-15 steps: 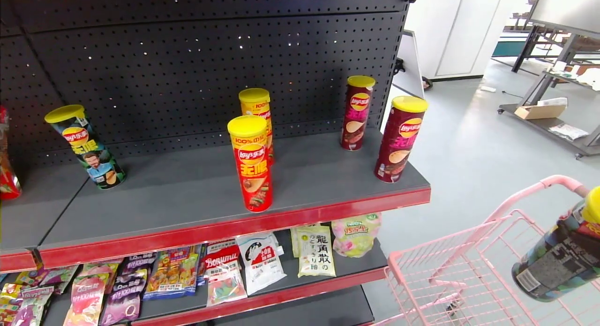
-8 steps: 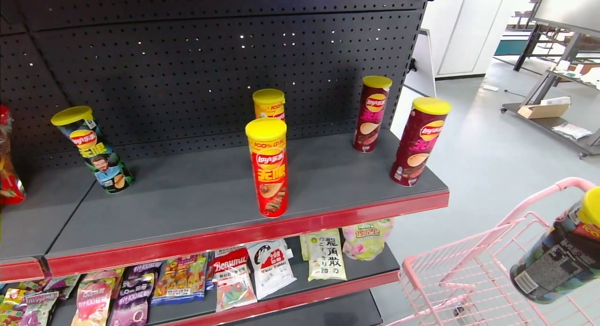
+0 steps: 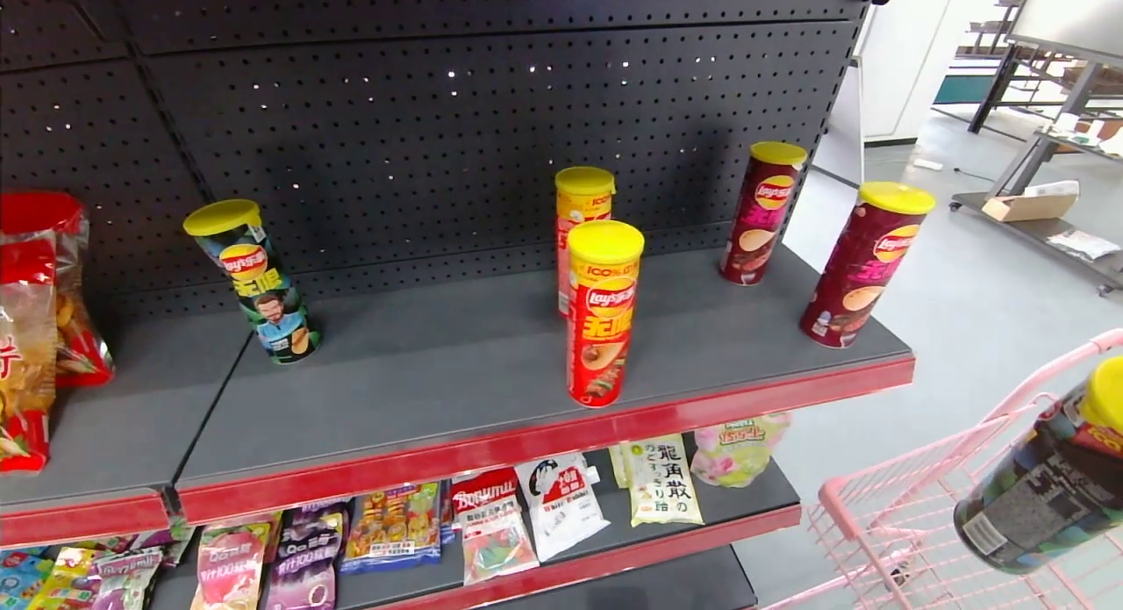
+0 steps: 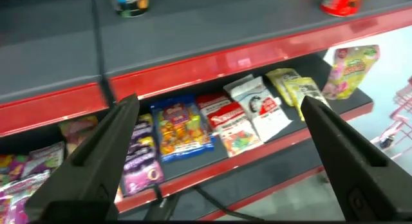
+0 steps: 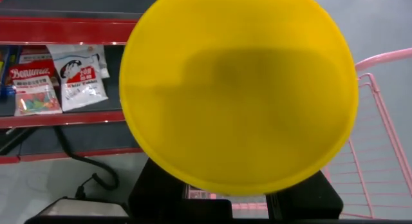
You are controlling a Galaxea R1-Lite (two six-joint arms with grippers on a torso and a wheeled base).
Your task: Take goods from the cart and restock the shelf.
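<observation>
A dark chip can (image 3: 1044, 496) with a yellow lid hangs tilted above the pink cart (image 3: 886, 496) at the right edge of the head view. In the right wrist view its yellow lid (image 5: 238, 89) hides the fingers of my right gripper, which holds it. On the grey shelf (image 3: 421, 373) stand a matching dark can (image 3: 254, 281), two red cans (image 3: 604, 312) and two maroon cans (image 3: 864, 263). My left gripper (image 4: 219, 159) is open and holds nothing, in front of the lower shelf's snack bags (image 4: 212, 124).
Red snack bags (image 3: 35, 329) fill the shelf's left end. Bare shelf room lies between the dark can and the red cans. A lower shelf (image 3: 684, 540) holds several flat snack bags. Open floor and a trolley rack (image 3: 1035, 215) lie to the right.
The head view has swung left, so the shelf and its cans sit further right in the picture. The held can keeps its place at the right edge.
</observation>
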